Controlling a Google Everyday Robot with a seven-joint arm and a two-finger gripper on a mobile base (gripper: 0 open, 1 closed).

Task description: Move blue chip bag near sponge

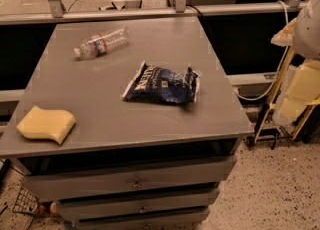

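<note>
The blue chip bag (161, 85) lies flat near the middle of the grey table top (100, 99), crinkled, dark navy with white lettering. The pale yellow sponge (45, 123) lies at the front left corner of the table, well apart from the bag. My gripper (299, 91) is at the right edge of the view, pale and partly cut off. It hangs beside the table, to the right of the bag, and touches nothing.
A clear plastic water bottle (101, 42) lies on its side at the back left of the table. The table has drawers (135, 181) below its front edge. A metal rail (150, 11) runs behind it. Cables and a stand (270, 119) are on the floor at right.
</note>
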